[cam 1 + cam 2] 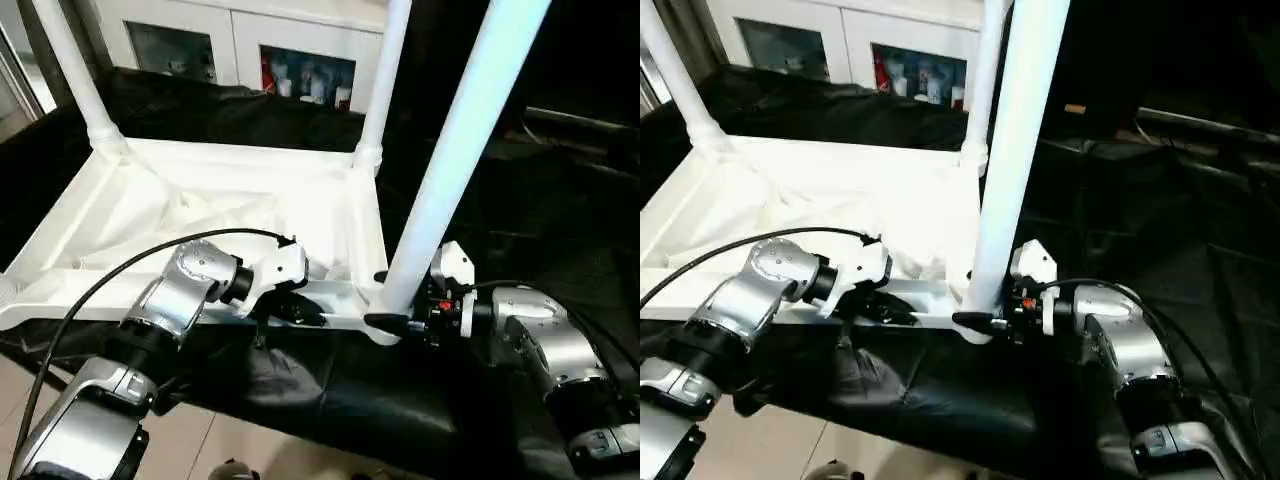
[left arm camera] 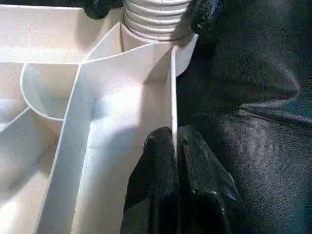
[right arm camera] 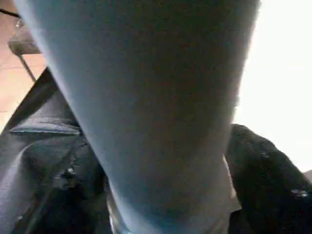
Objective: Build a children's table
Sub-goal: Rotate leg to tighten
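Tabletop (image 1: pixel 200 215) lies upside down on black cloth (image 1: pixel 330 390), ribs up, its left end cut off at the frame edge. Three legs stand in corner sockets, tops all cropped: far-left leg (image 1: pixel 75 70), far-right leg (image 1: pixel 385 75), near leg (image 1: pixel 455 150) at the near-right corner. Fourth corner is out of frame, can't say.

My left gripper (image 2: pixel 175 146) pinches the tabletop's near rim wall, fingers closed on it, one each side. Left forearm comes in low from the left, wrist bent toward the rim.

My right gripper (image 1: pixel 405 312) grips the near leg at its base just above the socket; one finger (image 3: pixel 265 170) shows, the other is partly hidden behind the leg. Right forearm is bent in from the right.

Cabinet (image 1: pixel 250 45) behind, contents too blurred to tell.
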Available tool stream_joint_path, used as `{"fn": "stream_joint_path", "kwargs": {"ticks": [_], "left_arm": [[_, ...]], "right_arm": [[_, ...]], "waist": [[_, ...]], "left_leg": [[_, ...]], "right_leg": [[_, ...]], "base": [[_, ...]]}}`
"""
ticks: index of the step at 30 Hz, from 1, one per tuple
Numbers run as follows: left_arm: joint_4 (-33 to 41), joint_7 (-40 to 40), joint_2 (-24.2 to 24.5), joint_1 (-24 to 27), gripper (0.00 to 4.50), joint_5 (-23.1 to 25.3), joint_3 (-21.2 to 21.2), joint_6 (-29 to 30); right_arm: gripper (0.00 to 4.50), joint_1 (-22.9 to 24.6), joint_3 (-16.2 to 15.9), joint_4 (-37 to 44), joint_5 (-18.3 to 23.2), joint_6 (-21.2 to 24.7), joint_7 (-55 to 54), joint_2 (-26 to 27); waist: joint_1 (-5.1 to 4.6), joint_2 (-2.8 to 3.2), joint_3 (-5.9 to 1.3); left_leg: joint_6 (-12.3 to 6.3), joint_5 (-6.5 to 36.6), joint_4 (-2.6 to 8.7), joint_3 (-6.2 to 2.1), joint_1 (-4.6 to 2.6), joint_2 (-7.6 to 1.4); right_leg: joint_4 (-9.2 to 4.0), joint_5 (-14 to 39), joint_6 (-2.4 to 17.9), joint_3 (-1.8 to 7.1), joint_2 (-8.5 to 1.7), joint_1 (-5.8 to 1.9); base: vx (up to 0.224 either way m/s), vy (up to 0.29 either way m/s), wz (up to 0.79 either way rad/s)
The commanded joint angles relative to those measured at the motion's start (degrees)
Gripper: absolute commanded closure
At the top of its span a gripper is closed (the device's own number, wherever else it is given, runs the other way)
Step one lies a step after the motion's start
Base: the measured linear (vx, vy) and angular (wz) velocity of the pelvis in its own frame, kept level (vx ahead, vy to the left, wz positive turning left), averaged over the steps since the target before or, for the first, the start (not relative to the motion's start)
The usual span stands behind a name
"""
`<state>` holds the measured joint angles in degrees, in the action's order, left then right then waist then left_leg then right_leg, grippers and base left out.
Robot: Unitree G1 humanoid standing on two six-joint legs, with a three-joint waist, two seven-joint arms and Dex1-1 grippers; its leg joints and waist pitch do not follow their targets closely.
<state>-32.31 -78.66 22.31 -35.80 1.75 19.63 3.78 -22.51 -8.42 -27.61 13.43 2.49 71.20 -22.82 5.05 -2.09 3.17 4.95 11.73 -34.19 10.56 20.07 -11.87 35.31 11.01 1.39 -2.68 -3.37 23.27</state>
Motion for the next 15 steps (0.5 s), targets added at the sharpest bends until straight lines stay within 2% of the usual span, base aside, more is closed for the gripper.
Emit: {"fn": "stream_joint_path", "kwargs": {"ticks": [1,4,5,8,11,12,14,15], "left_arm": [[1.9,-1.1,0.4,0.4,4.5,-1.3,0.1,0.4],[1.9,-0.7,0.2,0.5,4.5,-1.5,0.0,0.5],[1.7,-0.3,0.1,0.5,4.5,-1.4,-0.1,0.4],[0.5,2.0,-0.6,0.2,4.5,-0.8,-0.6,0.1],[-4.7,11.7,-3.5,-2.2,4.5,2.0,-1.7,-0.4],[-7.4,16.6,-5.4,-3.6,4.5,2.7,-2.6,-0.8],[-9.5,20.9,-7.5,-4.9,4.5,2.7,-3.4,0.0],[-10.6,23.2,-8.6,-5.6,4.5,2.9,-3.7,0.4]], "right_arm": [[1.29,0.2,0.1,1.5,0.8,1.0,0.6,-0.6],[1.41,0.9,-0.3,2.3,0.9,1.8,1.1,-0.4],[1.63,1.2,-0.5,2.4,0.8,1.9,1.2,-0.4],[1.7,1.5,-0.2,1.8,0.4,2.2,-0.8,0.3],[1.74,-0.1,2.2,-4.1,-2.6,1.6,-13.2,3.8],[1.75,-1.2,3.5,-7.8,-4.4,0.6,-20.7,5.8],[1.75,-2.0,5.1,-10.9,-5.0,0.5,-28.2,8.0],[1.76,-2.5,6.2,-12.4,-4.9,0.6,-32.0,9.2]], "waist": [[0.0,-0.02,-3.73],[0.02,-0.05,-3.68],[0.0,-0.03,-3.66],[-0.03,0.0,-3.68],[-0.35,-0.05,-3.43],[-0.39,-0.06,-3.35],[-0.51,-0.08,-3.45],[-0.64,-0.12,-3.4]], "left_leg": [[-4.29,6.1,3.88,-0.26,-0.08,-1.7],[-4.13,6.6,3.89,-0.23,-0.16,-1.7],[-3.95,6.8,3.91,-0.25,-0.13,-1.71],[-3.82,6.5,3.9,-0.28,-0.09,-1.61],[-2.87,8.0,4.04,-0.26,-0.17,-1.48],[-1.58,9.2,4.08,-0.31,-0.44,-1.3],[-0.23,9.8,4.23,-0.45,-0.65,-1.32],[-0.02,9.5,4.26,-0.43,-0.48,-1.32]], "right_leg": [[-3.38,4.0,14.6,2.43,-4.34,-3.33],[-3.54,5.3,14.3,2.44,-4.35,-3.26],[-3.6,5.8,14.1,2.46,-4.38,-3.26],[-3.58,5.8,13.8,2.48,-4.34,-3.3],[-4.13,9.4,13.0,2.52,-4.39,-2.87],[-4.57,13.0,12.2,2.48,-4.49,-2.84],[-4.77,16.1,11.0,2.5,-4.51,-2.85],[-4.86,15.9,10.7,2.6,-4.52,-2.8]], "base": [[0.0,0.0,0.0],[0.0,0.0,0.0],[0.0,0.0,0.0],[0.0,0.0,0.0],[0.0,0.0,0.0],[0.0,0.0,0.0],[0.0,0.0,0.0],[0.0,0.0,0.0]]}}
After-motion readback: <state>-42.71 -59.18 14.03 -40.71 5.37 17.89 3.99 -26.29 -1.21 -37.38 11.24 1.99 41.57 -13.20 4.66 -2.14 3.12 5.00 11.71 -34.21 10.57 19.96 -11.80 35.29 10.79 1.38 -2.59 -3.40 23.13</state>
